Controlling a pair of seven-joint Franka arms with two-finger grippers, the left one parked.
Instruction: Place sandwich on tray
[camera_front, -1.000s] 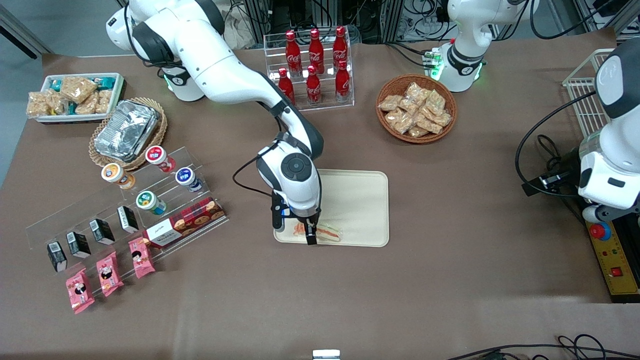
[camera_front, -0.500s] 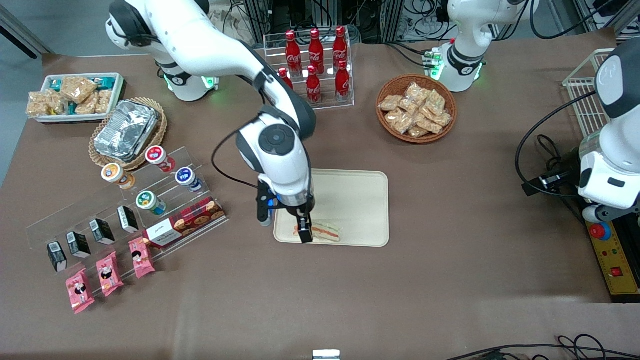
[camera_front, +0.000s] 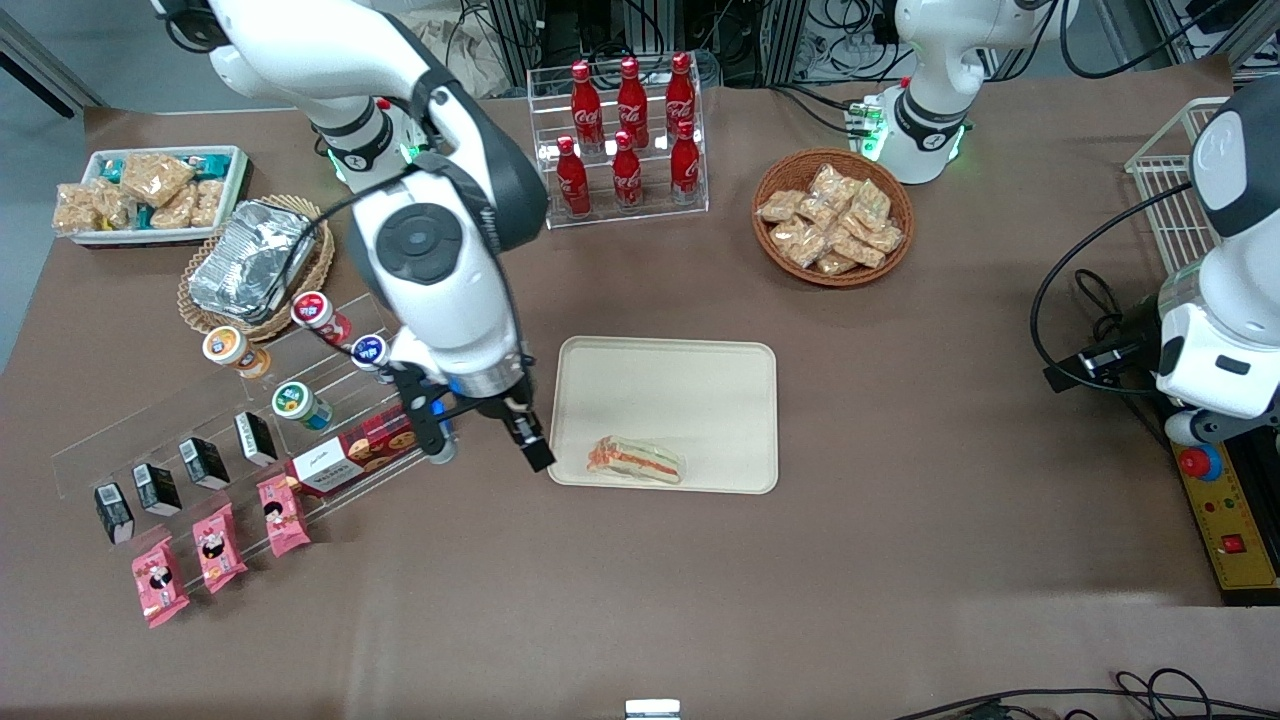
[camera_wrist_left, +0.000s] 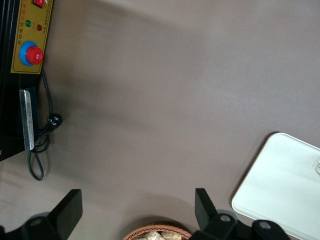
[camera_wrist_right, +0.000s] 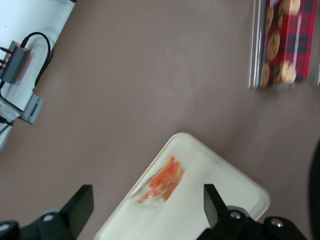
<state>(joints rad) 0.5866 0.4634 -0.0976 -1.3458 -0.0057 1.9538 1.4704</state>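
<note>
A: Front view, status of the sandwich (camera_front: 636, 460)?
B: It lies flat on the tray (camera_front: 700, 385), in the corner nearest the camera at the working arm's end; cut edge with orange and green layers visible; nothing touches it.

A: Gripper (camera_front: 487, 444) in the same view?
B: Raised above the table just beside the tray edge, between the tray and the cookie box (camera_front: 365, 444); fingers spread wide; nothing held; clear of the sandwich.

A: Surroundings?
B: Cola bottles (camera_front: 628, 128) in a clear rack and a basket (camera_front: 832, 216) of snack packets, both farther from the camera than the tray; a foil container (camera_front: 252, 260) toward the working arm's end.

A: Left wrist view?
B: Bare brown table (camera_wrist_left: 165, 90); one end of the tray (camera_wrist_left: 280, 190); basket (camera_wrist_left: 157, 234) rim; a yellow panel with a red button (camera_wrist_left: 33, 54).

A: Right wrist view?
B: Both fingers (camera_wrist_right: 77, 207) wide apart and empty; between them the tray (camera_wrist_right: 220, 190) with the sandwich (camera_wrist_right: 162, 182) resting near its rim; the cookie box (camera_wrist_right: 284, 42) well apart from it.
</note>
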